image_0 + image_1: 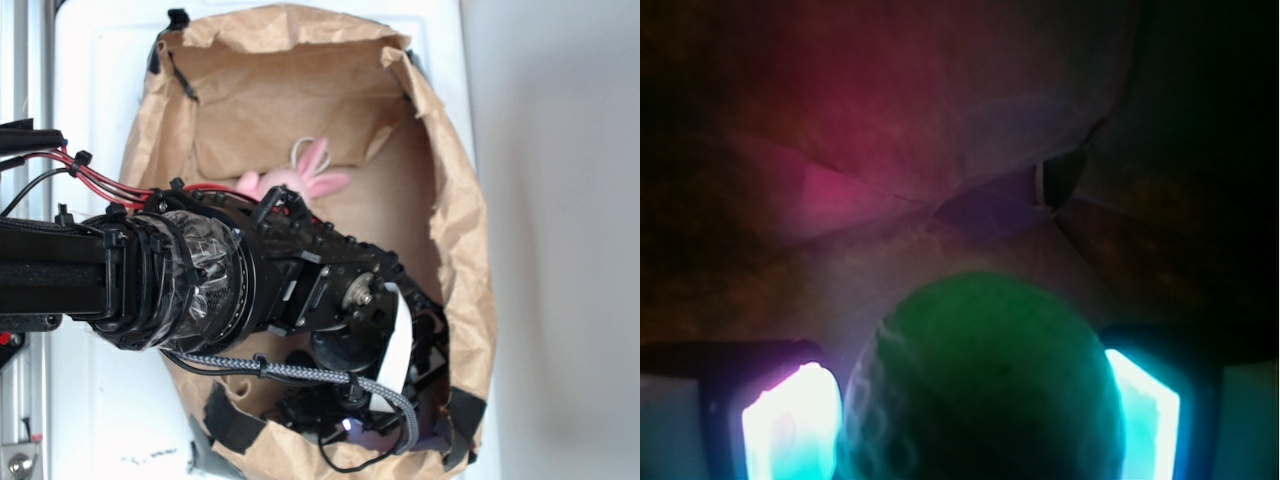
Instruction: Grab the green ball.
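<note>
Wrist view shows the green ball (pixel 985 385) sitting right between the hand's (pixel 970 410) glowing pads (pixel 790 425), down inside the brown paper bin (pixel 460 250). Looks snug, but can't tell if it's actually clamped.

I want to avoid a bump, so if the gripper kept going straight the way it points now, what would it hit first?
The green ball, which already sits between the gripper's glowing fingers. Past it lies the brown paper lining of the bin; how far off is unclear.

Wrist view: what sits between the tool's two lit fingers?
The green ball fills the gap between the fingers, seen in the wrist view only; whether they touch it is unclear.
</note>
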`<control>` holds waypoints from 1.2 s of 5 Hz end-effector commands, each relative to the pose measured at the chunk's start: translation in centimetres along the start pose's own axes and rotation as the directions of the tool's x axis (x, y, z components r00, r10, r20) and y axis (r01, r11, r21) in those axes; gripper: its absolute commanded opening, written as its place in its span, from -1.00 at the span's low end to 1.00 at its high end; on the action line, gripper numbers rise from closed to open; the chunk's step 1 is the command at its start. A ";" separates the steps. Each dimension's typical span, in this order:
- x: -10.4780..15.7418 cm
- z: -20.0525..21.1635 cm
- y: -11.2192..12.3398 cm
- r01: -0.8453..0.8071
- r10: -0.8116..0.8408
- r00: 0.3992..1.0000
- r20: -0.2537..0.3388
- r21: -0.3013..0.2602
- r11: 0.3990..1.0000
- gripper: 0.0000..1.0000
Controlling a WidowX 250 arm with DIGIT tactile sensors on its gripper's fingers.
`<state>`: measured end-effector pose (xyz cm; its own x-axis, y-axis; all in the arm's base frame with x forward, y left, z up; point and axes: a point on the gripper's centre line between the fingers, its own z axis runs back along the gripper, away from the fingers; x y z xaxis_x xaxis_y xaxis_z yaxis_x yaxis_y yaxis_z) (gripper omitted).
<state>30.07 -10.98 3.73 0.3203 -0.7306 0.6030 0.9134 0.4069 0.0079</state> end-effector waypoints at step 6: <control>2.2 5.9 -0.6 -0.436 0.471 0.881 -0.051 0.300 0.848 -1.00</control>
<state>27.51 -8.20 7.00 0.7761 -0.4735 0.4164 0.5428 0.8378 -0.0590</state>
